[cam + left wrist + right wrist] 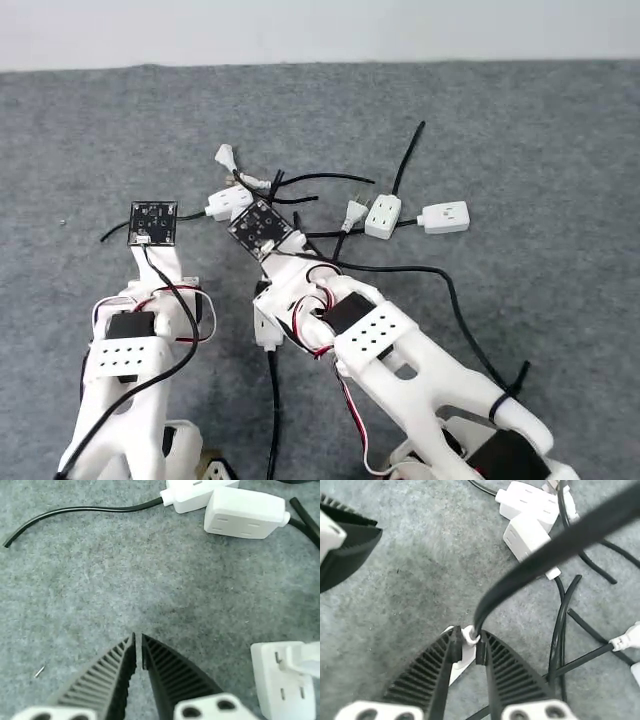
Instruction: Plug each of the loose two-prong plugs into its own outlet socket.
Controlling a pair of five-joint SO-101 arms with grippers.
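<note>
Right jaws are clamped on a small white two-prong plug (pixel 461 660) with a black cord, low over the grey felt worktop (pixel 540 130); left jaws nearly closed, empty. White rectangular outlet blocks (pixel 383 215) lie beyond; no plug looks seated yet

Landmark: outlet socket (pixel 383 215). Loose plug (pixel 354 213) just left of it, another block (pixel 444 217) just right (cord between). Two touching blocks (pixel 230 203) well left, small plug (pixel 226 157) behind those. Held plug (pixel 461 661) sits in right gripper (pixel 468 636).
</note>
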